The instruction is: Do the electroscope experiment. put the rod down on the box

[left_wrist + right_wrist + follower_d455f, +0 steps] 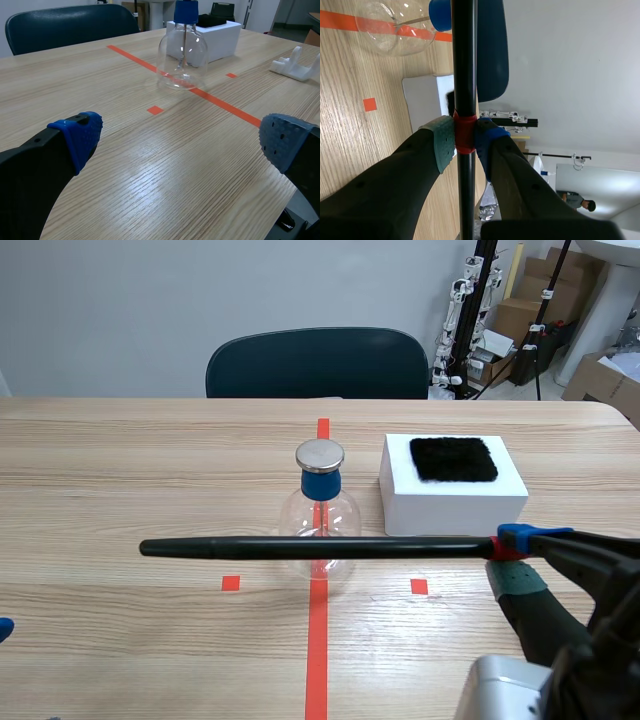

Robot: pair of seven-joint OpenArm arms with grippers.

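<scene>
Right pincer (465,142): its two fingers pinch the rod (300,547) at a red band (465,132) close to one end. One pad sits on each side of the band.

Rod: black, long and level, held clear of the table (120,470). Nearly all its length runs out ahead of the right pincer, crossing in front of the electroscope (320,515). Only a short stub lies behind the fingers.

Box (455,508): white, standing on the table just beyond the right pincer and to the side of the rod's line. A black cloth (453,458) lies on its top. The rod is not touching it.

Left pincer (182,140): fingers spread wide, nothing between them, low over the table. The electroscope stands well ahead of it.

Step in hand: I judge this to be the carry to the box. The rod is gripped and in the air, and the put-down is not yet done.

Next move calls for: bringing the rod over the box top, lowering it until it bears on the top, and only then spreading the fingers.

Care needed: the grip is at one end, so the long free part will probably tip off unless the rod's middle is set across the box. The swing should also keep clear of the electroscope's cap (320,456).
</scene>
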